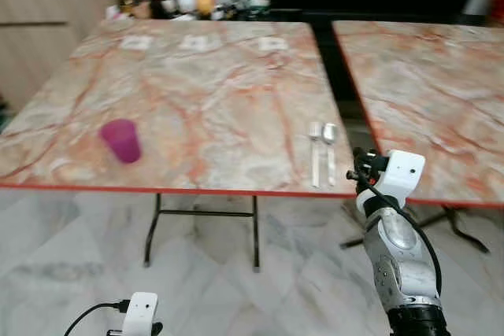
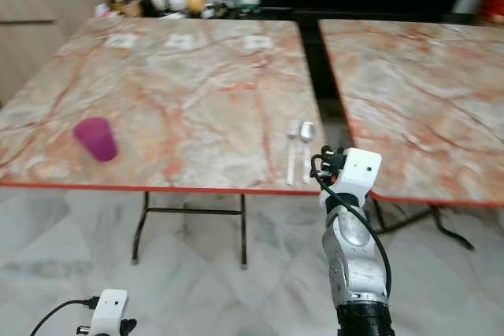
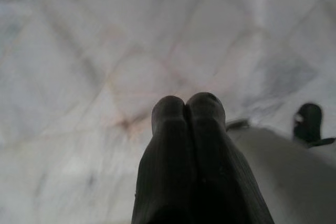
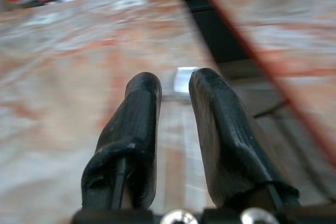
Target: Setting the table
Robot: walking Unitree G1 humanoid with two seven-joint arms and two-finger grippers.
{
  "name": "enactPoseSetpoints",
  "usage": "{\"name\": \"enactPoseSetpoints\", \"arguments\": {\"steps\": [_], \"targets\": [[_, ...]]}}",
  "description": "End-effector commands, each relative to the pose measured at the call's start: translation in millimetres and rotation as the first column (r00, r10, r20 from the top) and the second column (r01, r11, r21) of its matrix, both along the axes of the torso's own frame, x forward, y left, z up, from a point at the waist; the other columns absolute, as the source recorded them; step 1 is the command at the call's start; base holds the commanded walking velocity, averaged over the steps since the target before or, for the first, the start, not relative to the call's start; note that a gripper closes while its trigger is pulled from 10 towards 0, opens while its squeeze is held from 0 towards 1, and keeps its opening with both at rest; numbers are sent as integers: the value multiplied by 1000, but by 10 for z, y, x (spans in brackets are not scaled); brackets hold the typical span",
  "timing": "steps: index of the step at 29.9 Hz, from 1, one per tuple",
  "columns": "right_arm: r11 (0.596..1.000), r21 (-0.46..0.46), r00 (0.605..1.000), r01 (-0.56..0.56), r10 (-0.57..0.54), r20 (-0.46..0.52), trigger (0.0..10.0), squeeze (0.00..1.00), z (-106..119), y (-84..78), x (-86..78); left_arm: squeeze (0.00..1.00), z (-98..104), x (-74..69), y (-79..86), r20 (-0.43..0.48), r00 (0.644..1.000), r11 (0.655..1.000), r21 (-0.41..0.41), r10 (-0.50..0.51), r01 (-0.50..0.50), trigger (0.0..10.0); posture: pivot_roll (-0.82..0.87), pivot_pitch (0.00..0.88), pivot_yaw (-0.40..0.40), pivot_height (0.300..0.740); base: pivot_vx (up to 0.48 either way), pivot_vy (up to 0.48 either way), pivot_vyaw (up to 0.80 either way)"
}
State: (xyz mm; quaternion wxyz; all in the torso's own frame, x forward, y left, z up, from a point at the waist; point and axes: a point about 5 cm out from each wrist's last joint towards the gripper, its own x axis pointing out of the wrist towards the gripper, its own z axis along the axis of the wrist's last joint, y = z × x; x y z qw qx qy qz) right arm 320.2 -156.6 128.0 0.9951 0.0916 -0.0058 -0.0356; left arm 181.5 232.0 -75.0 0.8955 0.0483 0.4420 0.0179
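Note:
A purple cup (image 1: 120,141) stands upright near the front left of the marble-patterned table (image 1: 205,92). A fork (image 1: 315,153) and a spoon (image 1: 330,147) lie side by side near the table's front right corner, handles toward me. My right gripper (image 4: 176,85) is just short of that corner above table height, its fingers (image 4: 139,114) a little apart and holding nothing; the cutlery's silver end shows beyond the tips. My right wrist (image 1: 391,176) is raised beside the corner. My left gripper (image 3: 186,109) hangs low over the floor, fingers pressed together.
A second matching table (image 1: 425,92) stands to the right, with a dark gap (image 1: 335,68) between the two. Three white cards (image 1: 197,41) lie along the far edge. Clutter (image 1: 173,1) sits behind, a wooden cabinet (image 1: 47,21) at left. Metal table legs (image 1: 255,234) stand on marble floor.

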Motion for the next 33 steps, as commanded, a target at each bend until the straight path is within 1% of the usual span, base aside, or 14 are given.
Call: {"name": "enactPoseSetpoints", "arguments": {"steps": [1,5,11,15,16,19,20,21,24,26,27,28,30,33], "targets": [[1000,-5,1000,12,-12,8,10000,0,28,-49,-11,0,-3,11,-24,-4,1000,1000,-7,-1,1,10000,18,74,-11,740,281,0,0],[1000,-2,1000,25,-25,8,10000,0,32,-65,-9,0,-1,16,-28,-3,1000,1000,-7,-1,1,10000,19,79,-11,740,277,0,0],[998,6,998,56,-56,-7,10000,0,18,-77,-17,0,0,18,-26,-4,1000,1000,-2,-6,6,10000,19,78,-12,740,0,0,0],[991,15,990,130,-129,-54,10000,0,-33,-165,-18,0,-1,18,-28,-4,1000,1000,-4,-5,5,10000,20,78,-12,740,0,0,0],[989,37,987,146,-143,-78,10000,0,-66,-195,-11,0,-1,18,-29,-4,1000,1000,-4,-5,5,10000,20,78,-12,740,0,0,0],[987,42,984,155,-150,-91,10000,0,-82,-219,-5,0,-2,17,-31,-5,1000,1000,-5,-6,6,10000,24,76,-13,740,0,0,0],[987,37,983,156,-151,-106,10000,259,-99,-230,2,0,-2,17,-32,-6,1000,1000,-6,-7,7,10000,25,76,-13,740,0,0,0],[984,46,976,171,-163,-143,10000,1000,-139,-258,22,0,-3,16,-34,-6,1000,1000,-7,-7,7,10000,27,74,-14,740,0,0,0],[979,86,968,183,-164,-191,10000,1000,-181,-276,69,0,-4,15,-35,-7,1000,1000,-8,-8,8,10000,30,72,-14,740,0,0,0],[978,85,962,192,-170,-214,10000,976,-188,-284,110,0,-4,15,-35,-8,1000,1000,-8,-8,8,10000,31,72,-14,740,0,0,0],[978,91,959,189,-164,-233,10000,361,-204,-279,141,0,-4,16,-36,-8,1000,1000,-8,-9,9,10000,32,71,-14,740,0,0,0],[977,100,955,186,-156,-252,10000,0,-217,-272,178,0,-5,17,-38,-9,1000,1000,-8,-10,10,10000,35,70,-14,740,0,0,0],[977,102,954,187,-156,-255,10000,0,-217,-271,188,0,-5,17,-39,-10,1000,1000,-8,-10,10,10000,36,71,-14,740,0,0,0],[978,96,953,185,-155,-262,10000,0,-195,-256,260,0,-5,17,-41,-10,1000,1000,-8,-9,9,10000,41,66,-14,740,0,0,0]]}}
